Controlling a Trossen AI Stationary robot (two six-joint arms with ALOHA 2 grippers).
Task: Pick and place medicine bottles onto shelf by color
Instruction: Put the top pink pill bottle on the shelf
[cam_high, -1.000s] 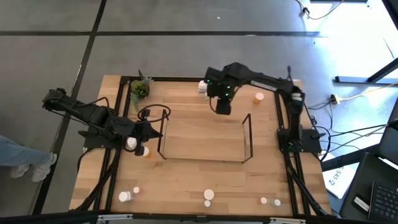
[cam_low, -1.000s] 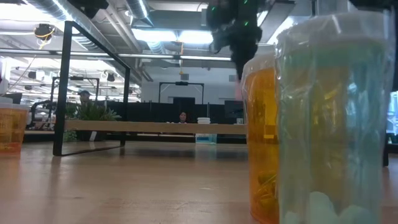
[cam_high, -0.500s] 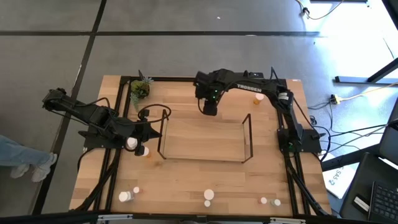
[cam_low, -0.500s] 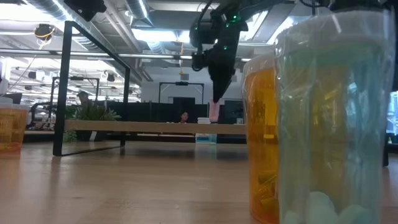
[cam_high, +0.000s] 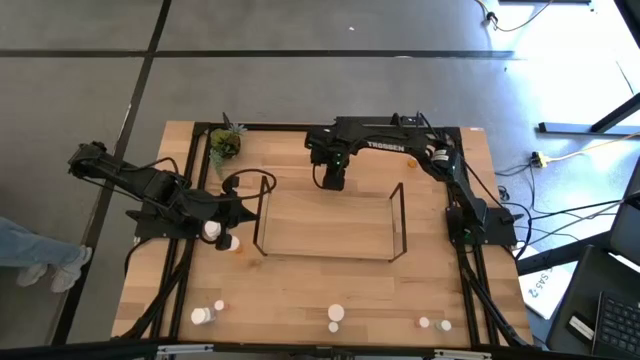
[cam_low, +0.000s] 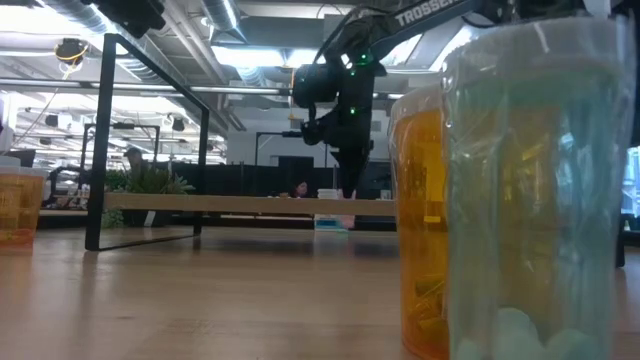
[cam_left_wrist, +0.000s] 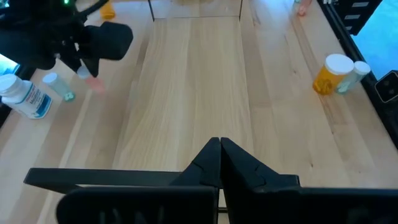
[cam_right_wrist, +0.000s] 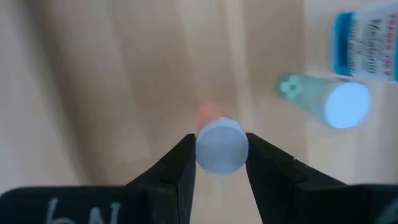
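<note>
High view: right gripper (cam_high: 332, 180) sits over the shelf's (cam_high: 325, 216) back edge, arm stretched across the table's far side; left gripper (cam_high: 243, 211) waits at the shelf's left end, beside two white-capped bottles (cam_high: 220, 236); more bottles along the near edge.
Low view: right gripper (cam_low: 347, 190) hangs just above the shelf board (cam_low: 250, 204), a pink bottle (cam_low: 347, 207) under it; an orange bottle (cam_low: 425, 220) and a teal bottle (cam_low: 535, 190) fill the foreground.
Left wrist view: left fingers (cam_left_wrist: 219, 163) pressed shut, nothing between them.
Right wrist view: right gripper (cam_right_wrist: 220, 152) clamps the pink bottle's white cap (cam_right_wrist: 221, 147), pink body below; a teal vial (cam_right_wrist: 323, 101) and a white labelled bottle (cam_right_wrist: 362, 45) stand on the table nearby.
</note>
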